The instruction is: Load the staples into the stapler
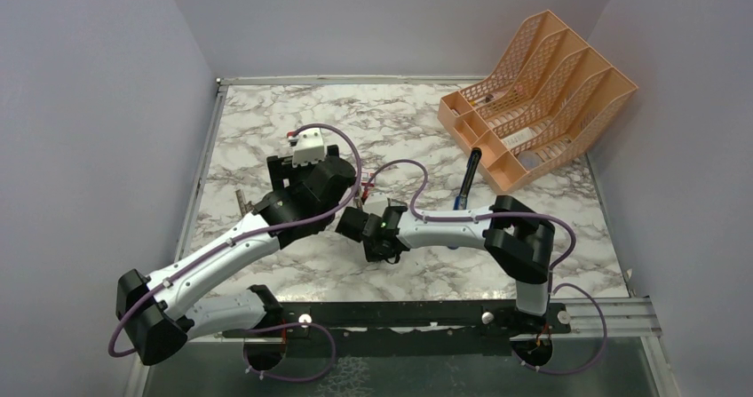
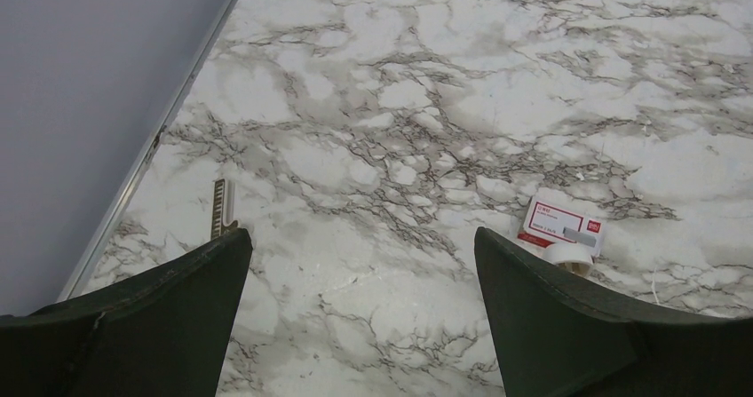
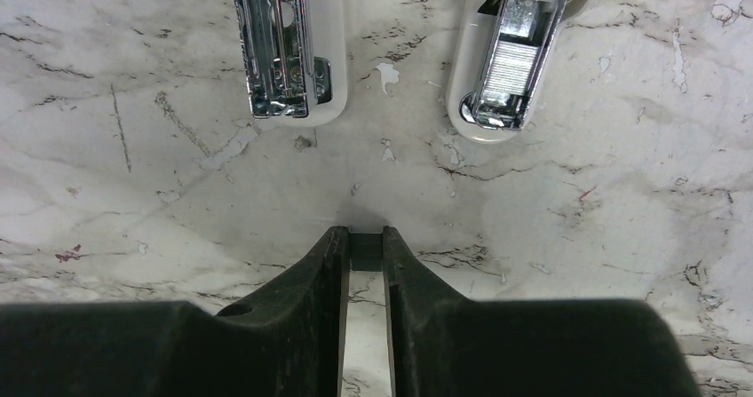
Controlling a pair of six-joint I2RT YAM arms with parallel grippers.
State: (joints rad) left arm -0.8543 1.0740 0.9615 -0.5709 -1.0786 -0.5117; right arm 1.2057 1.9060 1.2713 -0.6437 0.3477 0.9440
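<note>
In the right wrist view the white stapler lies opened on the marble, its two long halves side by side: the left half (image 3: pixel 289 51) and the right half (image 3: pixel 515 51), both with silver metal channels facing up. My right gripper (image 3: pixel 362 237) is shut on the small grey block of staples (image 3: pixel 362 253), held at the fingertips just short of the stapler's near ends. My left gripper (image 2: pixel 362 233) is wide open and empty above bare marble. In the top view the arms meet mid-table; the right gripper (image 1: pixel 352 224) shows and the stapler is hidden under the arms.
A red-and-white cardboard box (image 2: pixel 562 225) and a tiny white stub (image 2: pixel 570 256) lie by my left gripper's right finger. A thin toothed metal strip (image 2: pixel 220 207) lies near the left wall. A blue-and-black tool (image 1: pixel 468 180) and an orange file organiser (image 1: pixel 542 86) are at the back right.
</note>
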